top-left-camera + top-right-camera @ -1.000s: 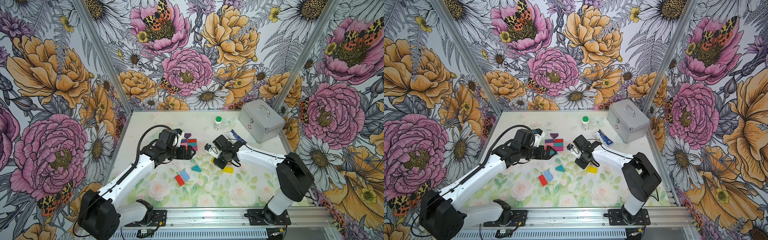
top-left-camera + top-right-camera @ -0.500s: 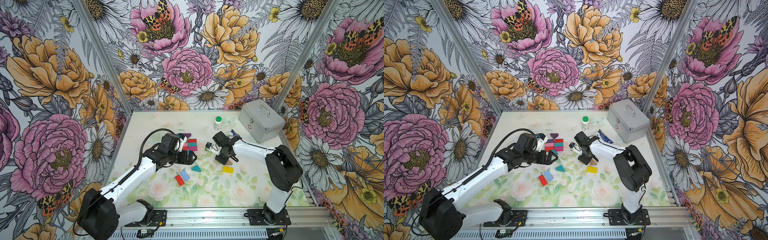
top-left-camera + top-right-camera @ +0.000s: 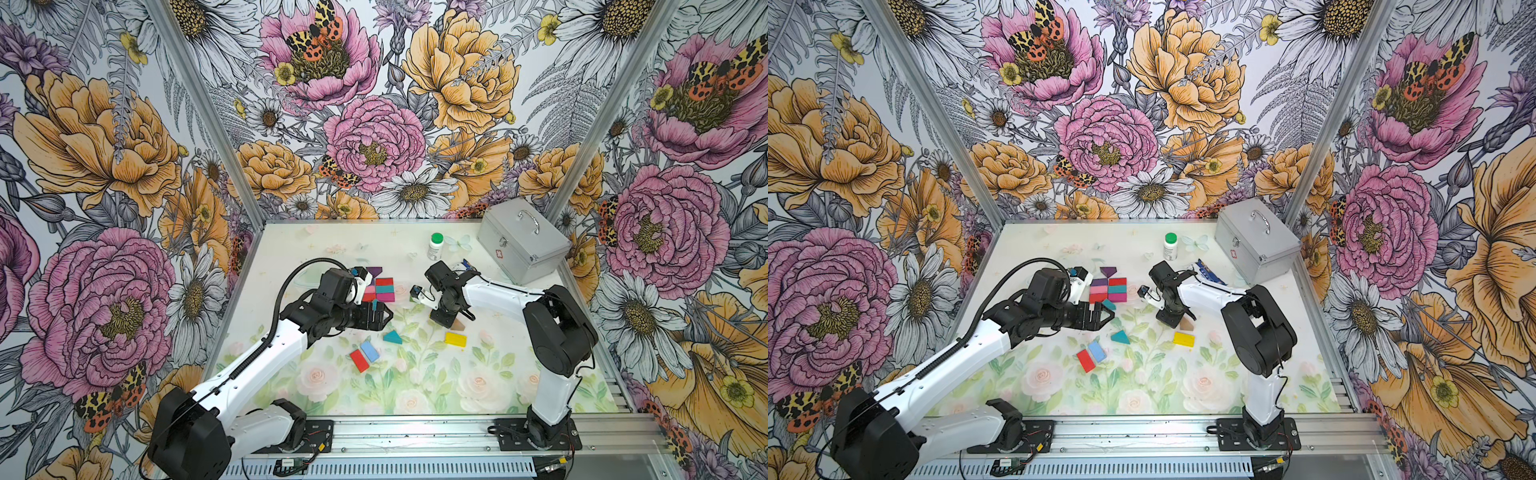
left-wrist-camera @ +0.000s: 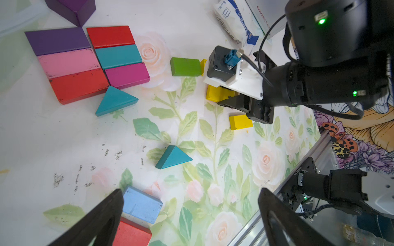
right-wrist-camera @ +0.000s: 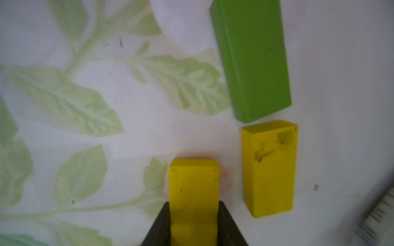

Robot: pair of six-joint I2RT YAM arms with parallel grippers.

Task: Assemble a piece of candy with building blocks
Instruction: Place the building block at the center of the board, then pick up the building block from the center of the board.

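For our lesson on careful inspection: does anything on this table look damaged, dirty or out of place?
Yes, minor wear. The loose yellow rectangular block beside the green rectangular block carries dark smudges on its top face. The floral table mat has dark scuff specks near the lone teal triangular block. Nothing is spilled or broken.

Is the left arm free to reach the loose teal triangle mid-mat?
Probably yes: the left claw is open and empty, the teal triangle lies just ahead, with only bare mat between.
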